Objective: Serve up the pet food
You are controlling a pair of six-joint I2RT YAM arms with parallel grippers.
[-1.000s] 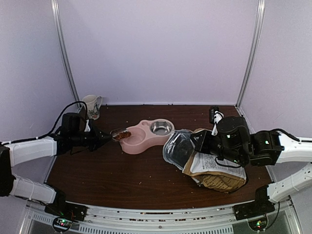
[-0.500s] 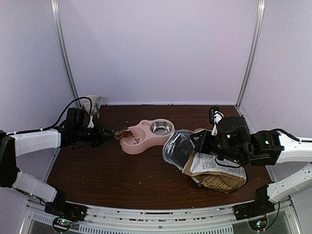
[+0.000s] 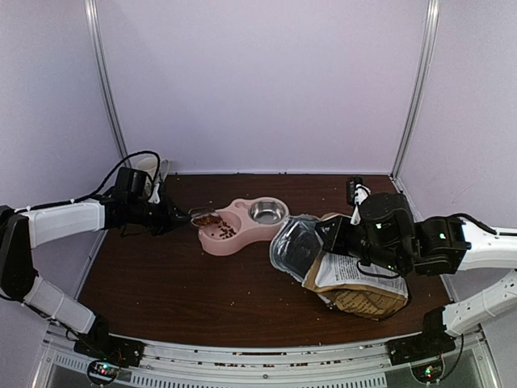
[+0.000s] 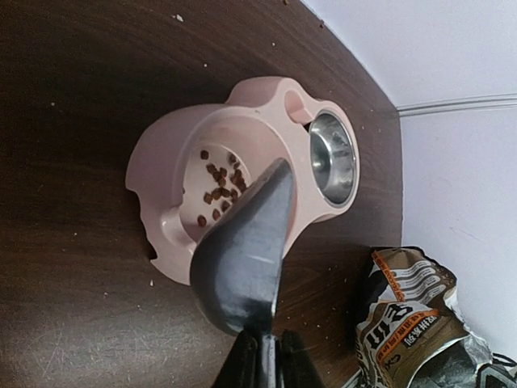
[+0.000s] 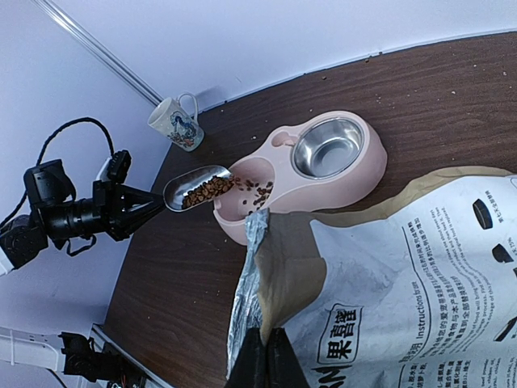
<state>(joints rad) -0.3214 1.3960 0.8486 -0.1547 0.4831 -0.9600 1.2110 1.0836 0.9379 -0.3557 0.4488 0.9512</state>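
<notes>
Mid-pour, we judge: left gripper [image 4: 260, 347] clamps scoop [image 4: 242, 259], bowl [image 4: 153, 174] just ahead; right gripper [image 5: 265, 347] pinches bag [image 5: 404, 267]. Next, tilt out remaining pet food [image 5: 206, 191].

— Anything legible from your end?

— Only on the paper bag [image 5: 420, 267]. In my right wrist view its white panel carries a slanted heading that begins "Instruction". The rest of that line and the block of small print beside it are too fine for me to read.

— Any brand?

— Lower down I see three bold Chinese characters in a rounded frame, but I can't tell which they are. At the bottom edge big black letters are cut off, the last one an "N".

— And the left wrist view?

— There the bag shows an orange band with white lettering, too blurred for me to read.
</notes>
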